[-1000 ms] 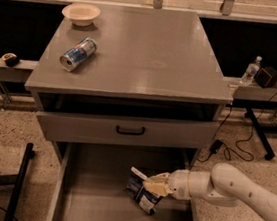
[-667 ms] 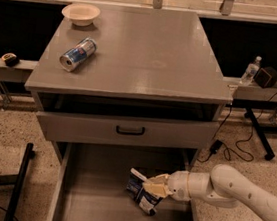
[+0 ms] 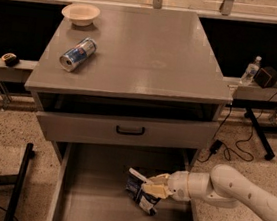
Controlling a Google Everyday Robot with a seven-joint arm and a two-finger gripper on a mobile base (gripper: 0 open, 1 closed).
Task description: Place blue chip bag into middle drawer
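The blue chip bag (image 3: 139,190), crumpled dark blue with white patches, is inside the pulled-out middle drawer (image 3: 97,203), low over its bare grey floor near the right side. My gripper (image 3: 152,188) reaches in from the right on a white arm and is opening at the bag's right end. The bag lies tilted, its far end pointing up and left. I cannot tell whether the bag touches the drawer floor.
Above the open drawer is a grey drawer front with a small black handle (image 3: 130,130), slightly pulled out. On the cabinet top lie a blue-and-silver soda can (image 3: 77,54) and a white bowl (image 3: 80,13). A water bottle (image 3: 250,70) and cables sit to the right.
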